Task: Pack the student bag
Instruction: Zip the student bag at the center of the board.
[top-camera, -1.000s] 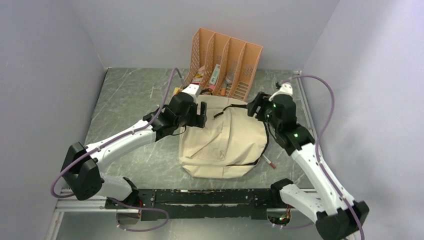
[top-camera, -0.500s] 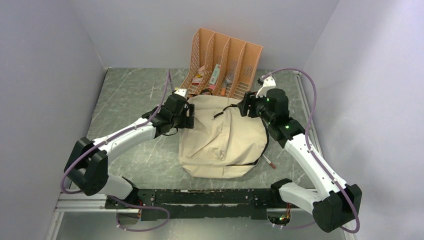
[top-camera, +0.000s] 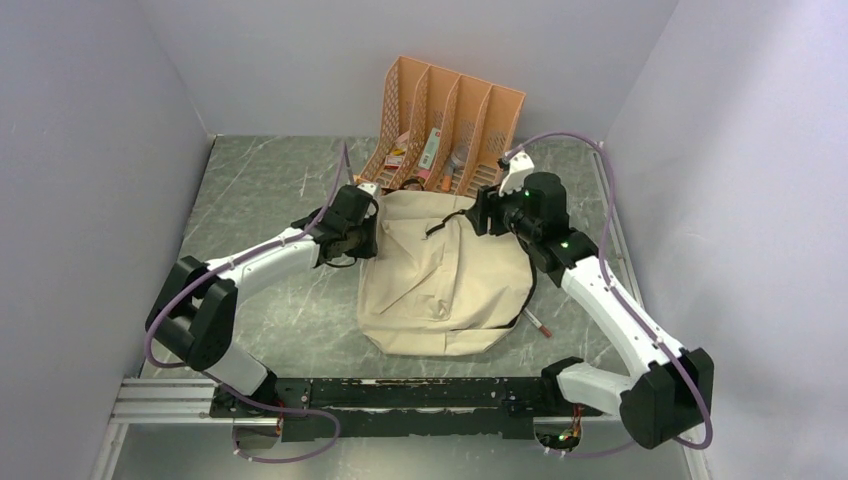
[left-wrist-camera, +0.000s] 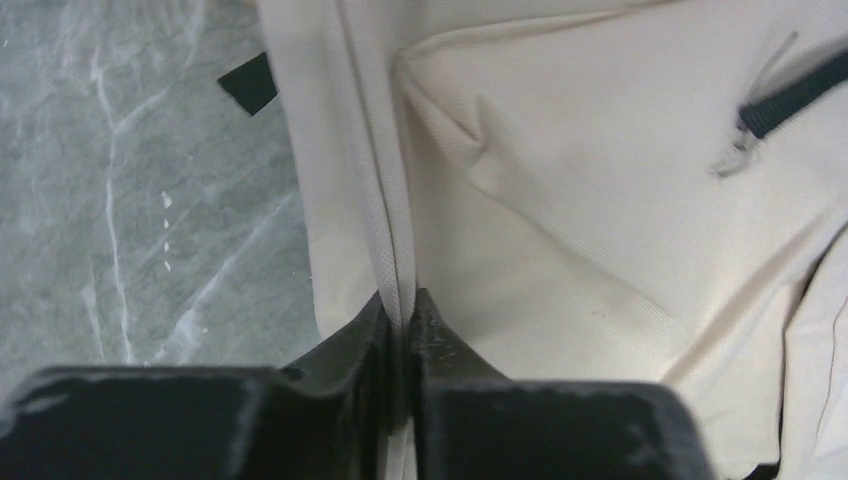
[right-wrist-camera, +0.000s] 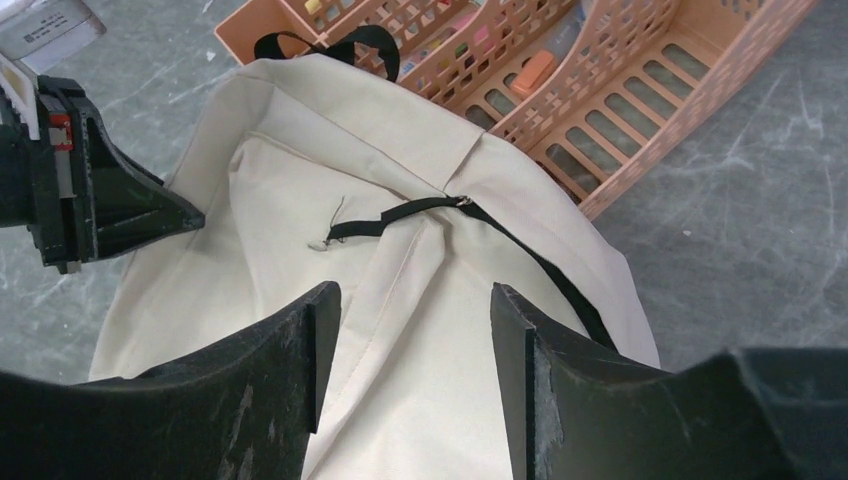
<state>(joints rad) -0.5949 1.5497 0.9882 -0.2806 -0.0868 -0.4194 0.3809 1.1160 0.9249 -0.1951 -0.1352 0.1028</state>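
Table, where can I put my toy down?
Bare table at the far left, between wall and orange organizer, and near-left, between left arm and student bag. Crowded at the bag's top, by the left end effector and right end effector.

Place: a robot lab test cell is showing here.
Walls: plain pale panels (top-camera: 90, 150) are boxing in the table (top-camera: 260, 180) on its left, far and right sides.
Mounting: a metal rail (top-camera: 420, 392) is running along the table's near edge, carrying two white-and-black arms (top-camera: 260, 262).
Wiring: purple cables (top-camera: 565, 134) are looping above the table.
Props: an orange file organizer (top-camera: 450, 120) is standing at the table's far edge, and a student bag (top-camera: 445, 290) is lying mid-table.
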